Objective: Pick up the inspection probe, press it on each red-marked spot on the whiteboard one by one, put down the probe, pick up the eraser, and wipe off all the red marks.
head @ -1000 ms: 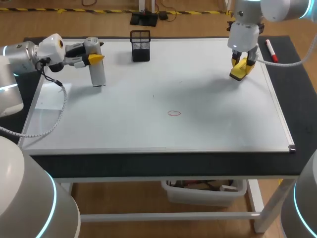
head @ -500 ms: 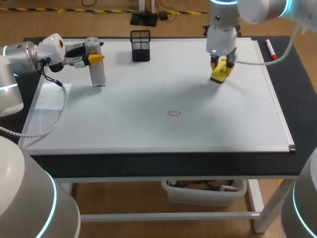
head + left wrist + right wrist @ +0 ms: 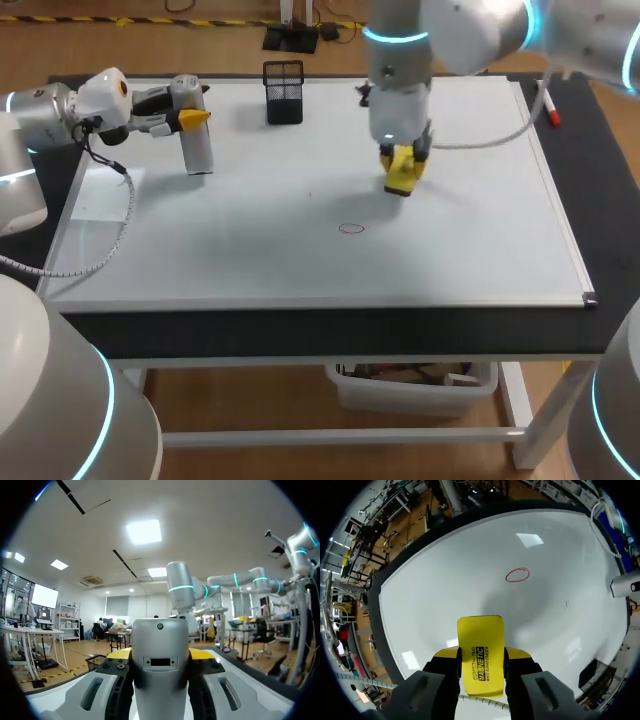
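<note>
Right hand (image 3: 403, 165) grips the eraser (image 3: 480, 645), long axis roughly toward the 1 red mark (image 3: 517, 575) just ahead on the whiteboard (image 3: 445, 580); left hand (image 3: 190, 118) holds the probe (image 3: 198, 150), well apart.

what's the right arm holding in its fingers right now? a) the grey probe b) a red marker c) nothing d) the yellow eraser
D: the right gripper has its fingers pressed on both sides of the yellow eraser, over the whiteboard, with the red mark ahead of it.
</note>
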### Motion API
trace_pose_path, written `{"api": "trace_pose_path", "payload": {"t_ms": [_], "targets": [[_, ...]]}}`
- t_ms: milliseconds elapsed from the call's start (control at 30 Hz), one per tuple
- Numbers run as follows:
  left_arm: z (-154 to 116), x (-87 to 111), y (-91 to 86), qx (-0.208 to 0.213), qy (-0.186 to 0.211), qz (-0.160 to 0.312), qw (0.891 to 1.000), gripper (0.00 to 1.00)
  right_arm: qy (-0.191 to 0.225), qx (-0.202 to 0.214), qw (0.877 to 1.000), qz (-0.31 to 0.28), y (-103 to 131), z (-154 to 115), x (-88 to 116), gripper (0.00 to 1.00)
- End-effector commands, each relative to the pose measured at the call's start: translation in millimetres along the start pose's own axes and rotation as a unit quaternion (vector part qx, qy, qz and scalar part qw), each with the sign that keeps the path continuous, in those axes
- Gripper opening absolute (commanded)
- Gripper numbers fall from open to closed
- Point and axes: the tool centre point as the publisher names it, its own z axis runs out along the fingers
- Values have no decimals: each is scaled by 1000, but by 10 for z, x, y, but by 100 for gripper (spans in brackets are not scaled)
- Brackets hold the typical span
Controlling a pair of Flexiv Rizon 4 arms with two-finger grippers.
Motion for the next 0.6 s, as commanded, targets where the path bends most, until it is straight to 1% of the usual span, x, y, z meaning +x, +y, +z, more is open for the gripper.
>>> {"api": "trace_pose_path", "payload": {"t_ms": [33, 233, 367, 600], "targets": [[2, 5, -13, 0, 0, 0, 1000, 0, 19, 17, 1000, -14, 174, -12, -200, 0], [2, 5, -13, 0, 0, 0, 1000, 0, 12, 6, 999, -37, 408, 22, -416, 0], [2, 5, -13, 0, 0, 0, 1000, 0, 8, -3, 999, -49, 513, 34, -506, 0], [2, 5, -13, 0, 0, 0, 1000, 0, 7, -5, 998, -57, 674, 36, -682, 0]]}}
